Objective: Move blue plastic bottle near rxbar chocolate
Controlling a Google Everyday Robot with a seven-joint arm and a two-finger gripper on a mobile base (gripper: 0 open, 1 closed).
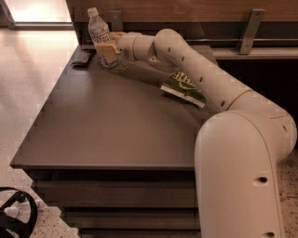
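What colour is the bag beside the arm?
The chip bag is green with pale print, camera view; the gripper sits at the blue plastic bottle.

Free to pass over the near and middle desk [107,135]. Blocked at the far left corner by the tool [107,49] opening round the upright blue plastic bottle [98,31], rxbar chocolate [83,57] just left. Blocked far right by the arm [195,69] and 1 green chip bag [182,86].

A dark brown desk [102,135] with stacked ledges under its near edge stands on pale speckled floor [32,74], glossy with warm light beyond the far left corner. A wood-panelled wall [195,9] with a metal bracket [249,30] runs behind the far edge. The claw [108,49] sits at the far left corner.
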